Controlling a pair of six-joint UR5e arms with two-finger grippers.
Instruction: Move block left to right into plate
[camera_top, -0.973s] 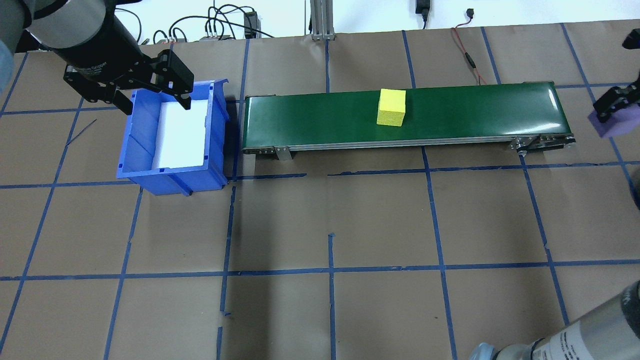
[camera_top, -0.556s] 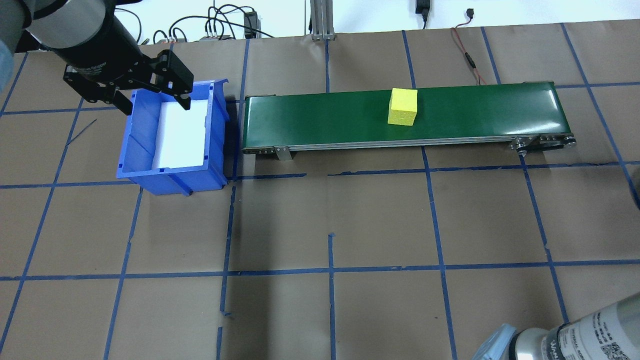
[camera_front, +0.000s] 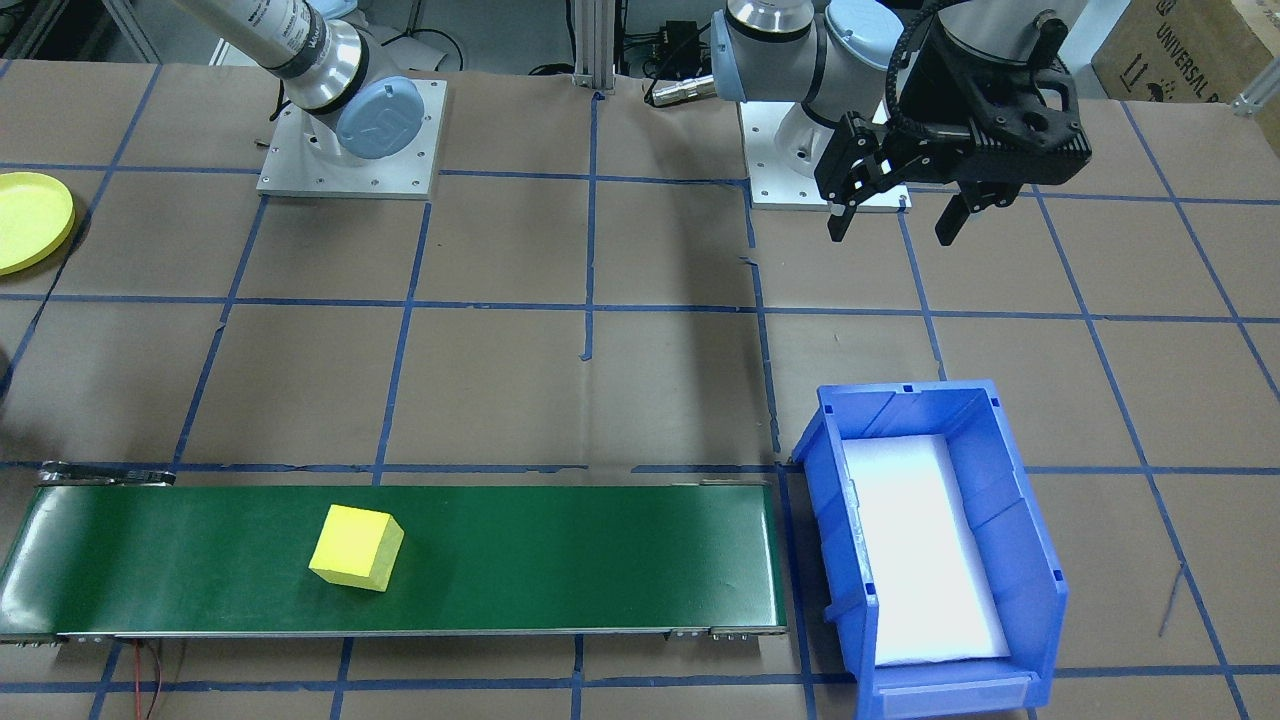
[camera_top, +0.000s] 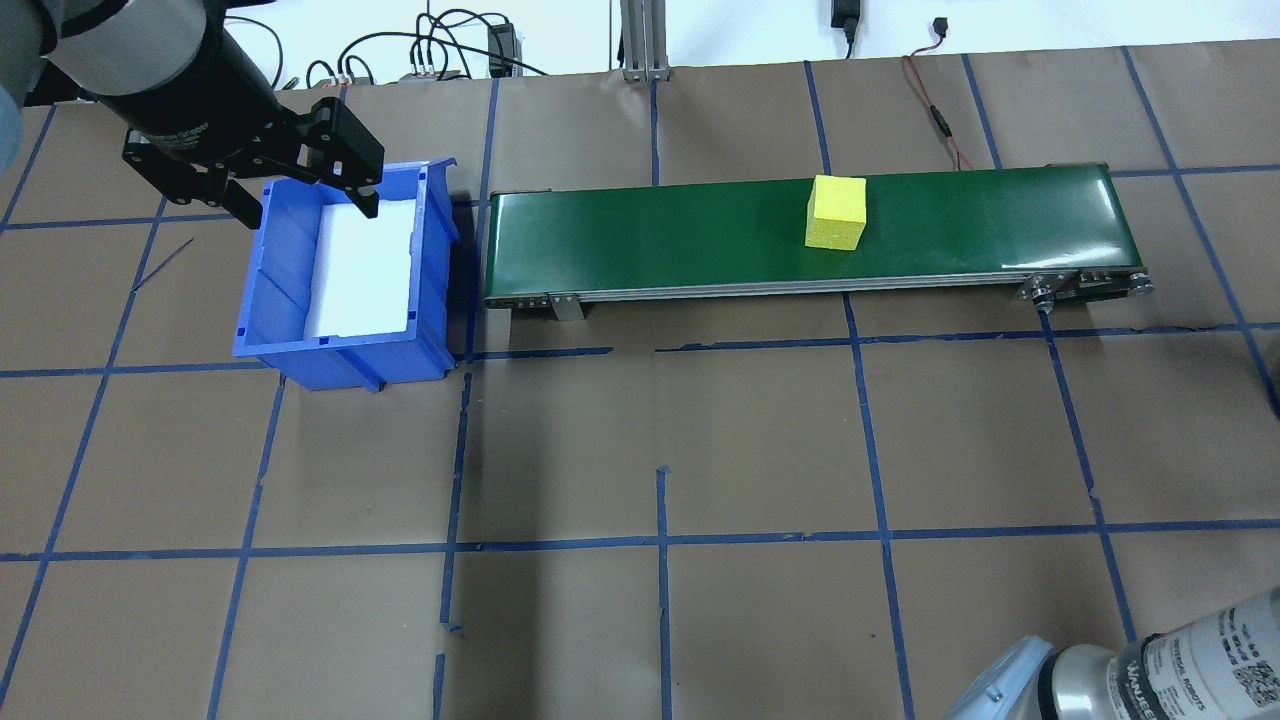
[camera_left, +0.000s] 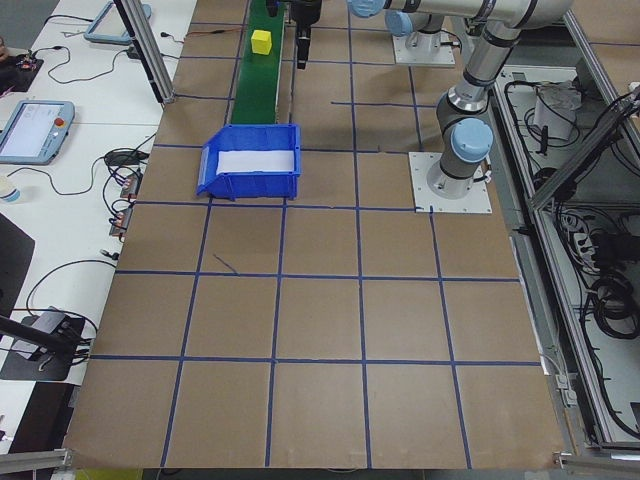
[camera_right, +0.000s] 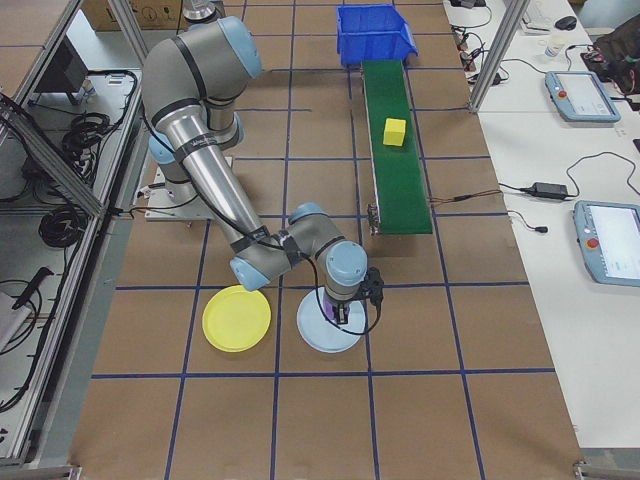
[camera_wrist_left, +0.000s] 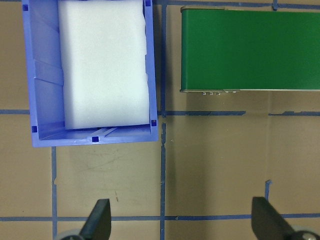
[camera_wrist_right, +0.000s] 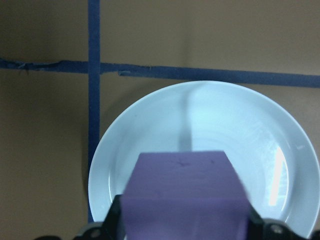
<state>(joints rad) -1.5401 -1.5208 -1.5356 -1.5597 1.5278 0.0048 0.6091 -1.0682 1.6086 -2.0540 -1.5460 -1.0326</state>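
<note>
Purple block has gone off the overhead view's right edge in the last second and now hangs clamped in my right fingers above a pale plate, with the yellow plate just beside it on the near side. The yellow cube has ridden further right along the green belt. My left fingers gape wide and empty near the blue bin, and I judge nothing blocks the drop.

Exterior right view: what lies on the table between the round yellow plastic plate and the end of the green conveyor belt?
A pale round plate lies between the yellow plate and the green conveyor belt.
</note>
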